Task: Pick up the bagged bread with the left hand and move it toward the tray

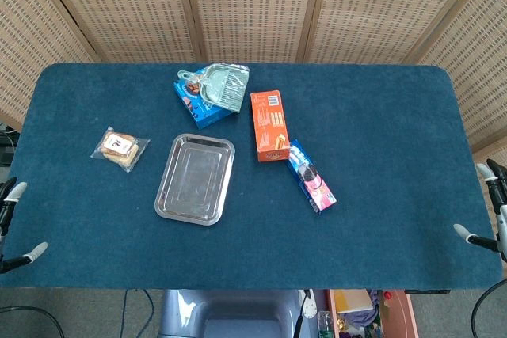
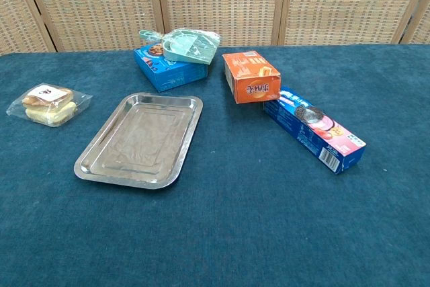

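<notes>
The bagged bread (image 1: 121, 147) is a clear packet with a pale loaf and a white label, lying flat on the blue cloth left of the tray; the chest view shows the bread (image 2: 47, 104) at its far left. The steel tray (image 1: 196, 178) lies empty near the table's middle, and its rim (image 2: 94, 166) also shows in the chest view. My left hand (image 1: 12, 227) pokes in at the left edge of the head view, fingers apart, holding nothing, well short of the bread. At the right edge my right hand (image 1: 485, 210) is also spread and holds nothing. Neither hand shows in the chest view.
Behind the tray sit a blue cookie box (image 1: 198, 107) and a green bagged item (image 1: 224, 87) leaning on it. An orange box (image 1: 270, 124) and a long blue and pink biscuit pack (image 1: 311, 176) lie right of the tray. A wicker screen (image 1: 253, 5) backs the table.
</notes>
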Controlling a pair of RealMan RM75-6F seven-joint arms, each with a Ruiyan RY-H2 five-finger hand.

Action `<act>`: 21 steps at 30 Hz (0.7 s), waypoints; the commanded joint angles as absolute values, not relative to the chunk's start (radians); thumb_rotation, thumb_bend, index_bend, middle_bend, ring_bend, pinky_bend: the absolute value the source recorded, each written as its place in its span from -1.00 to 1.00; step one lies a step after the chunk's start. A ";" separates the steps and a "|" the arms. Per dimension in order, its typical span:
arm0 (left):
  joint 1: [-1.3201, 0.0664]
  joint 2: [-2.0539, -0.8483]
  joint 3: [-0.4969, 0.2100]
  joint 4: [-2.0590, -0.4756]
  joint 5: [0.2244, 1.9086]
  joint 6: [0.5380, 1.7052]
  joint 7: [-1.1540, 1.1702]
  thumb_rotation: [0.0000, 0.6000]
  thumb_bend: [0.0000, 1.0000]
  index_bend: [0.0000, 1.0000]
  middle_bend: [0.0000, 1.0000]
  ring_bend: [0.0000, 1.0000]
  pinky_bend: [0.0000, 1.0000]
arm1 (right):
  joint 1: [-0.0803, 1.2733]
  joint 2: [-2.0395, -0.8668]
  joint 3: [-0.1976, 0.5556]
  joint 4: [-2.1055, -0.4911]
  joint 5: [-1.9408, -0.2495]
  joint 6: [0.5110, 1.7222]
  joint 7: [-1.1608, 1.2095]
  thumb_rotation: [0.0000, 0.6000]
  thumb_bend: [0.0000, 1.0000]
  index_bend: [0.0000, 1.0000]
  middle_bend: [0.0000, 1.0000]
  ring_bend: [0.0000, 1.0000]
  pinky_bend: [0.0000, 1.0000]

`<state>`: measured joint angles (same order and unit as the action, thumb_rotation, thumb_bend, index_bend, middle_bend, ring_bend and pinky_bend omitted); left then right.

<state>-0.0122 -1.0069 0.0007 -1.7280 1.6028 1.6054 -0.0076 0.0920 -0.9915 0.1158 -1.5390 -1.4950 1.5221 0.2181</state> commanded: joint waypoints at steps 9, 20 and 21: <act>-0.154 -1.001 -0.068 -1.697 1.478 1.369 -0.007 1.00 -1.00 -1.00 -1.00 -1.00 -1.00 | 0.096 -0.988 0.116 -1.544 -1.488 1.505 0.214 1.00 -1.00 -1.00 -1.00 -1.00 -1.00; -0.513 -1.224 -0.189 -1.283 1.343 0.919 -0.052 1.00 -1.00 -1.00 -1.00 -1.00 -0.99 | 0.121 -1.002 0.133 -1.530 -1.428 1.443 0.189 1.00 -1.00 -1.00 -1.00 -1.00 -1.00; -0.528 -1.239 -0.190 -1.258 1.334 0.899 -0.044 1.00 -1.00 -1.00 -1.00 -1.00 -0.99 | 0.122 -1.004 0.134 -1.528 -1.424 1.439 0.186 1.00 -1.00 -1.00 -1.00 -1.00 -1.00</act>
<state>-0.4270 -1.1496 -0.1529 -1.3767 1.3878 1.0105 -0.0389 0.1199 -1.0012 0.1320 -1.5309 -1.4281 1.4430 0.1898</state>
